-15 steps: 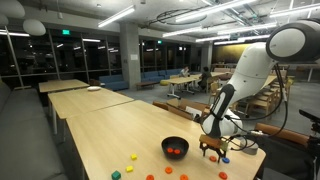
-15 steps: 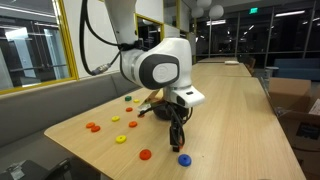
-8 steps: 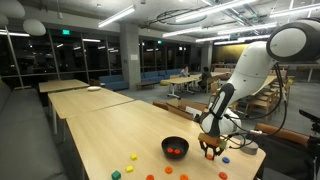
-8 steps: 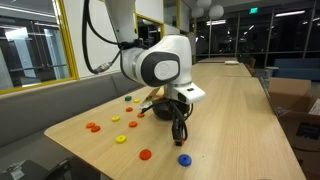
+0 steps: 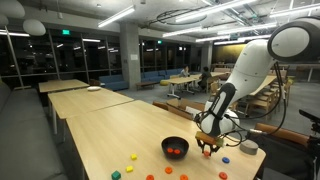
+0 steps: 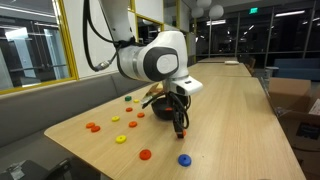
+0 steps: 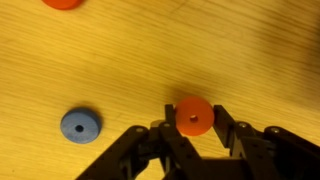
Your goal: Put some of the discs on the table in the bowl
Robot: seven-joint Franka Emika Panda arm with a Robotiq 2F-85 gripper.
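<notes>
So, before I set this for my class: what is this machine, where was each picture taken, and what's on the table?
It is a robot arm with a two-fingered gripper at its end. Two pictures come from cameras standing in the room, at different spots; the close-up comes from a camera on the arm's wrist, looking down past the gripper. On the wooden table lie small coloured discs and a black bowl. The gripper seems to pinch an orange disc; a blue disc lies beside it.
</notes>
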